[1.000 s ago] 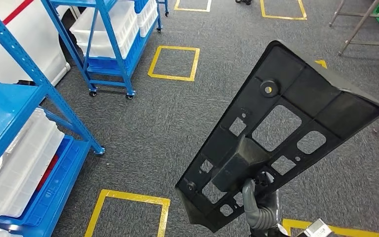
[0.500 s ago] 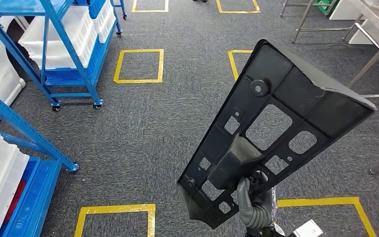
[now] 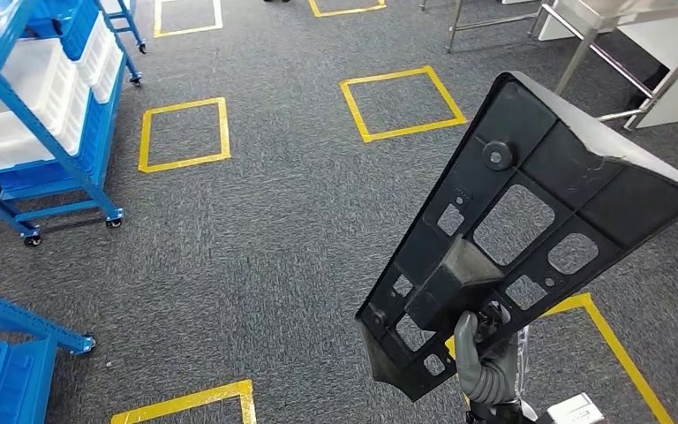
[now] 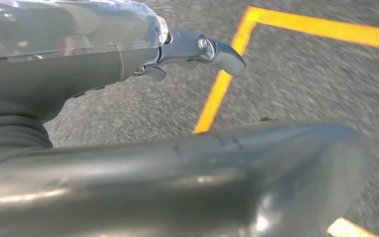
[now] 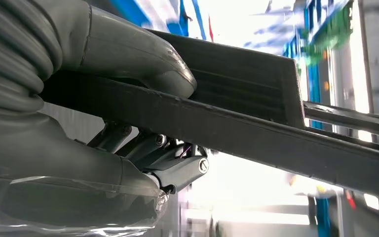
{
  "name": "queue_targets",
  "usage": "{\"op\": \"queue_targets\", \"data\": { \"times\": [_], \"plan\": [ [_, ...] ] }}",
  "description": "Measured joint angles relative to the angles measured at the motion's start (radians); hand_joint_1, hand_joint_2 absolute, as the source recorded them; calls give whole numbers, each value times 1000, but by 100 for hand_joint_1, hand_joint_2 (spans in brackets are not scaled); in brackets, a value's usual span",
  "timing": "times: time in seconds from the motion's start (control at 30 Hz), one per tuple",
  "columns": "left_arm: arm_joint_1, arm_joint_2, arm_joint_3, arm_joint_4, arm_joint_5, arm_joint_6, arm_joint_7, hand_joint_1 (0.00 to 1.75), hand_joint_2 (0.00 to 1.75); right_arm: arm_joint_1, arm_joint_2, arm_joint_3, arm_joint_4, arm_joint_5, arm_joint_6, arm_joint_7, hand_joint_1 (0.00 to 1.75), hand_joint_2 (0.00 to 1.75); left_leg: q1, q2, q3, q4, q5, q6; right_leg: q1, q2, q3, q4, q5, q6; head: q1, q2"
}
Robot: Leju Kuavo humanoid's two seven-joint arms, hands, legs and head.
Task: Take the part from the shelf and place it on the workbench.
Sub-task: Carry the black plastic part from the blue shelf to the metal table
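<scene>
A large flat black plastic part [image 3: 530,230], pierced by several cut-outs, stands tilted above the grey carpet on the right of the head view. My right hand [image 3: 481,362] grips it by its long lower-right edge. In the right wrist view the thumb [image 5: 128,54] presses on one face of the part [image 5: 256,133] and the fingers [image 5: 172,158] curl under the other. My left hand [image 4: 128,98] hangs over the carpet and holds nothing; its fingers [image 4: 202,49] stand apart from the thick thumb [image 4: 177,187].
Blue wheeled shelving [image 3: 44,106] with white bins stands at the far left, and another blue rack [image 3: 9,340] at the lower left. Yellow taped squares [image 3: 402,102] mark the carpet. Metal table legs and a pale bench [image 3: 636,44] stand at the upper right.
The whole view has swung: the blue shelves have slid off to the left and the metal-legged bench has come closer at the upper right. The part stays in my right hand.
</scene>
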Motion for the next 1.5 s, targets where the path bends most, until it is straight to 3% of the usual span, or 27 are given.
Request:
{"op": "queue_targets", "data": {
  "times": [0.07, 0.1, 0.13, 0.17, 0.27, 0.43, 0.5, 0.57, 0.63, 0.7, 0.73, 0.77, 0.83, 0.9, 0.93, 1.0, 1.07, 1.13, 1.2, 1.23, 1.27, 1.3, 1.37, 1.43, 1.5],
  "plan": [
    [2, 5, 1, 0, -2, -16, -8, 0, 0, 6, -3, -6, -10, 9, -16, 0, 175, 175, 2, -64, -58, 124, -67, 0, 3, 26, 0, -1, 1, -11, 0, 0],
    [3, 7, 1, 0, -4, -25, -12, 0, 0, 12, -4, -9, -14, 14, -25, 0, 175, 175, 1, -77, -95, 196, -96, 2, 6, 41, 0, 0, 1, -14, 0, 0],
    [4, 10, 1, 0, -6, -32, -15, 0, 0, 20, -6, -13, -19, 17, -32, 0, 175, 175, 0, -82, -124, 245, -106, 5, 10, 57, 1, 0, 0, -16, 0, 0],
    [5, 13, 1, 0, -7, -39, -18, 0, 0, 28, -7, -17, -23, 19, -37, 0, 175, 175, -1, -84, -138, 260, -95, 9, 14, 74, 3, 0, -1, -18, 0, 0],
    [7, 20, 2, 0, -10, -50, -22, 0, 0, 43, -10, -27, -34, 27, -44, 0, 175, 175, -4, -90, -122, 192, -26, 22, 20, 106, 8, 1, -2, -19, 0, 0],
    [7, 21, 2, 0, -10, -52, -23, 0, 0, 47, -11, -28, -36, 30, -45, 0, 175, 175, -5, -95, -109, 159, -6, 25, 20, 112, 10, 1, -2, -19, 0, 0],
    [9, 30, 1, 0, -30, -67, -42, 0, 0, 60, -12, -35, -48, 50, -51, 0, 175, 175, -8, -136, -73, 60, 33, 34, 19, 136, 8, 2, -2, -14, 0, 0],
    [11, 42, -29, 0, -114, -101, -136, 0, 0, 83, -15, -55, -64, 114, -58, 0, 175, 175, -10, -143, -32, -43, 71, 49, 18, 118, -8, 23, -17, 3, 0, 0],
    [14, 45, -69, 0, -186, -127, -224, 0, 0, 92, -17, -70, -68, 179, -61, 0, 175, 175, -10, -96, -20, -65, 81, 58, 15, 61, -57, 116, -71, 20, 1, 0],
    [16, 46, -87, 0, -200, -149, -244, 0, 0, 89, -18, -77, -67, 229, -68, 3, 175, 175, -10, -64, -19, -65, 78, 58, 7, 41, -116, 232, -118, 31, 1, 0],
    [17, 48, -95, 0, -207, -166, -250, 0, 0, 87, -19, -81, -66, 261, -70, 9, 175, 175, -10, -49, -19, -64, 76, 56, 2, 38, -127, 254, -117, 37, 1, 0],
    [16, 52, -103, 0, -216, -188, -254, 0, 0, 83, -22, -88, -65, 296, -71, 17, 175, 175, -9, -34, -17, -63, 73, 53, -3, 34, -118, 236, -98, 42, 1, 0],
    [13, 68, -120, 0, -231, -238, -261, 0, 0, 70, -37, -108, -64, 367, -67, 39, 175, 175, -6, -8, -13, -57, 64, 43, -10, 0, -52, 112, -39, 48, 1, 0],
    [10, 90, -132, 0, -238, -284, -267, 0, 0, 61, -58, -133, -63, 415, -59, 55, 175, 175, -7, 12, -9, -48, 52, 29, -6, -34, 1, 13, -9, 42, 1, 0],
    [8, 101, -135, 0, -237, -301, -270, 0, 0, 61, -66, -146, -62, 428, -55, 58, 175, 175, -8, 20, -6, -45, 48, 22, -2, -38, 8, -1, -10, 35, 1, 0],
    [2, 124, -136, 0, -231, -329, -273, 0, 0, 63, -79, -169, -63, 440, -50, 62, 175, 175, -6, 34, 2, -46, 43, 9, 2, -15, 6, 1, -9, 20, 0, 0],
    [-3, 142, -136, 0, -222, -348, -274, 0, 0, 64, -87, -185, -68, 446, -47, 63, 175, 175, 0, 3, -3, -21, 20, -2, -1, 7, 5, -2, -7, 7, 0, 0],
    [-4, 153, -136, 0, -218, -358, -273, 0, 0, 62, -89, -191, -73, 455, -43, 68, 175, 175, 4, -57, -48, 80, -39, -7, -2, 29, 5, -3, -5, -4, 0, 0],
    [-2, 158, -137, 0, -218, -361, -270, 0, 0, 60, -89, -192, -76, 468, -38, 73, 175, 175, 4, -79, -116, 214, -90, -5, 3, 55, 5, -3, -5, -10, 0, 0],
    [-1, 160, -137, 1, -218, -362, -268, 0, 0, 59, -89, -192, -76, 474, -37, 76, 175, 175, 4, -82, -137, 247, -90, -2, 6, 71, 6, -2, -5, -12, 0, 0],
    [-1, 162, -137, 1, -219, -362, -266, 0, 0, 57, -89, -192, -76, 480, -36, 78, 175, 175, 3, -84, -141, 243, -70, 3, 9, 87, 7, -2, -5, -12, 0, 0],
    [-2, 164, -137, 1, -222, -365, -264, 0, 0, 53, -89, -192, -76, 483, -36, 80, 175, 175, 1, -90, -128, 200, -33, 9, 11, 103, 9, -2, -5, -12, 0, 0],
    [-4, 170, -138, 1, -228, -371, -263, 0, 0, 40, -89, -192, -76, 479, -33, 87, 175, 175, -2, -133, -78, 70, 41, 22, 13, 131, 10, -1, -5, -11, 0, 0],
    [-6, 176, -140, 1, -233, -377, -262, 0, 0, 25, -92, -192, -75, 473, -29, 92, 175, 175, -3, -170, -45, -14, 64, 28, 11, 156, 4, 1, -1, -5, 0, 0],
    [-10, 179, -142, 1, -235, -381, -261, 0, 0, 18, -95, -193, -73, 471, -24, 93, 175, 175, -5, -160, -35, -33, 62, 31, 7, 180, -4, 0, 5, 8, 0, 0]
  ]
}}
